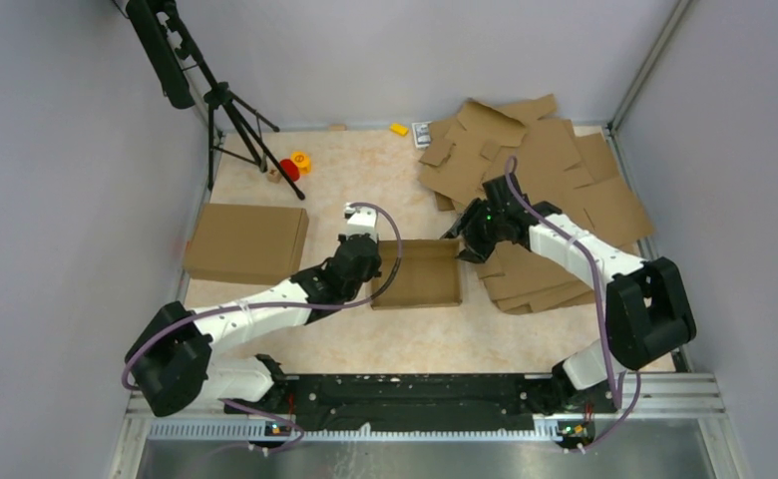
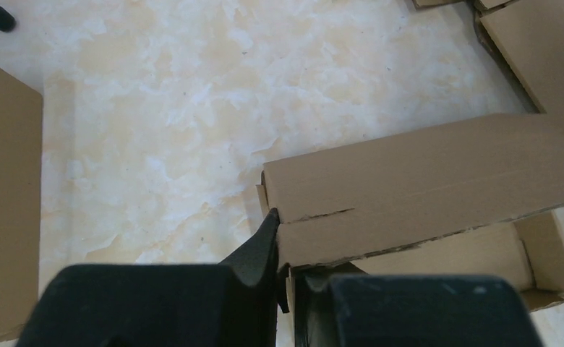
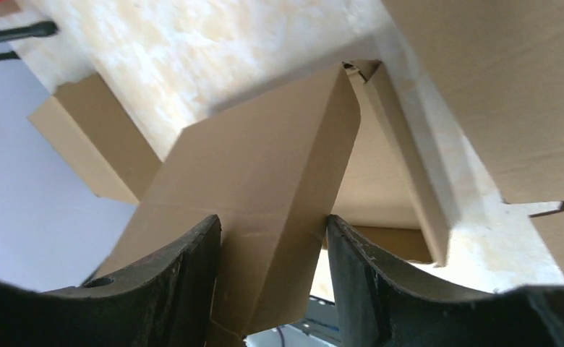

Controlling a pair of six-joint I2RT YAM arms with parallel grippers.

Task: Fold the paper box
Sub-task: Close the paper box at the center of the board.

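Note:
The paper box [image 1: 420,277] is a shallow brown cardboard tray, partly folded, lying in the middle of the table. At its left end my left gripper [image 1: 373,261] is shut on the corner of the long side wall [image 2: 424,181]. In the left wrist view the cardboard edge sits pinched between the two black fingers of that gripper [image 2: 283,253]. My right gripper [image 1: 468,232] is at the box's far right corner. A folded-over flap [image 3: 265,166] is between the fingers of the right gripper [image 3: 273,231], which are still closing.
A closed brown box [image 1: 247,242] lies on the left of the table. A heap of flat cardboard blanks [image 1: 545,170] covers the back right, right next to my right arm. A black tripod [image 1: 230,110] and small red and yellow items [image 1: 295,165] stand at the back left.

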